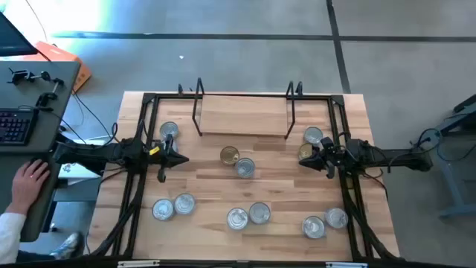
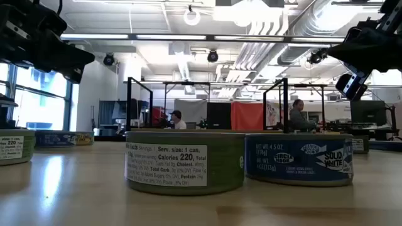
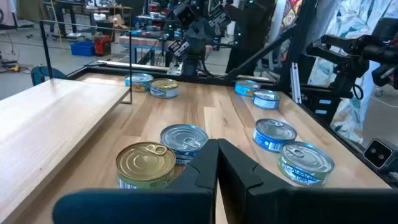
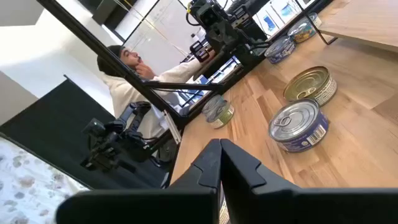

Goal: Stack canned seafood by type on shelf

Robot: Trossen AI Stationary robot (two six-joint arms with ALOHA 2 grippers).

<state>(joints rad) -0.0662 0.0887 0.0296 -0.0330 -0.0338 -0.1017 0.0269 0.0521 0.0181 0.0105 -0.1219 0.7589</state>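
Note:
The shelf (image 1: 242, 115), a light-wood board in a black rod frame, stands at the table's far middle, with nothing on its board. Short round tins lie scattered on the tabletop. A gold-lidded tin (image 1: 230, 155) and a silver one (image 1: 245, 167) sit at the centre. Two tins sit far left, two (image 1: 313, 135) far right, and several (image 1: 237, 218) along the near edge. My left gripper (image 1: 178, 158) hovers shut left of the centre pair (image 3: 216, 149). My right gripper (image 1: 306, 160) hovers shut beside the gold tin (image 1: 306, 151) at the right (image 4: 221, 149).
Black frame rails (image 1: 141, 186) run along the table's left and right sides. A desk with a keyboard (image 1: 15, 123) stands off the table's left, and a person's hand (image 1: 30, 179) rests there. Bare wood lies between the centre tins and the near row.

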